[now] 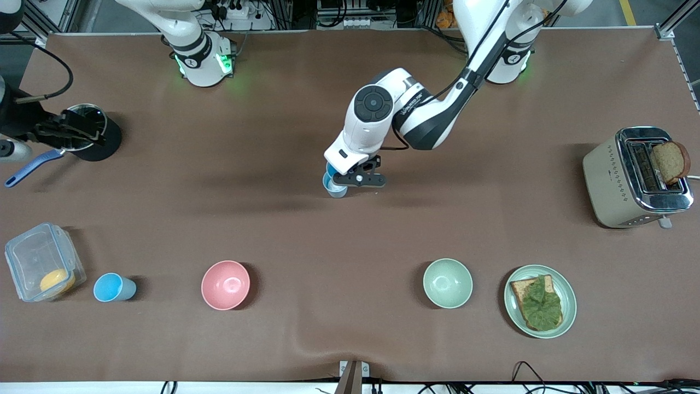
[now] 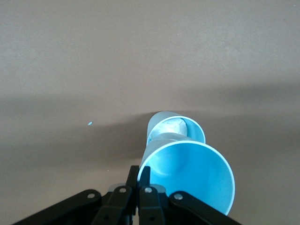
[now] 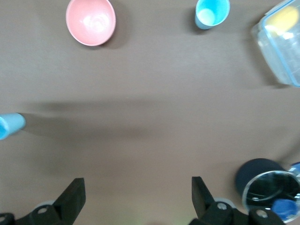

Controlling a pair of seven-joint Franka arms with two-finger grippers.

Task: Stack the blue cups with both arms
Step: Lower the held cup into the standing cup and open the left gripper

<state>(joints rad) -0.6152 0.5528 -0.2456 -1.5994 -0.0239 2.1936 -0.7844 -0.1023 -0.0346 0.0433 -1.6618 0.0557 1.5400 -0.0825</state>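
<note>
Blue cup (image 1: 330,171) is gripped at its rim in the closed jaws of the left gripper (image 1: 358,178), mid-surface, just over a paler cup (image 1: 334,189) standing there. Third blue cup (image 1: 113,287) sits btwn clear container (image 1: 42,261) & pink bowl (image 1: 225,284). Right gripper (image 3: 138,199) moves w/ jaws open at the right arm's end, over the black pot (image 1: 90,132).

A robot lab set up as a mock kitchen.

My two arms are bolted to one long counter (image 1: 339,82) under a brown cover, with aluminium framing, power strips and loose cables along its edges. Kitchen props are laid out on it: a toaster (image 1: 634,178) holding bread, a plate (image 1: 569,298) with a leaf-topped slice, pink (image 1: 225,284) and green (image 1: 447,283) bowls, and a clear lidded food box (image 1: 33,257).
</note>
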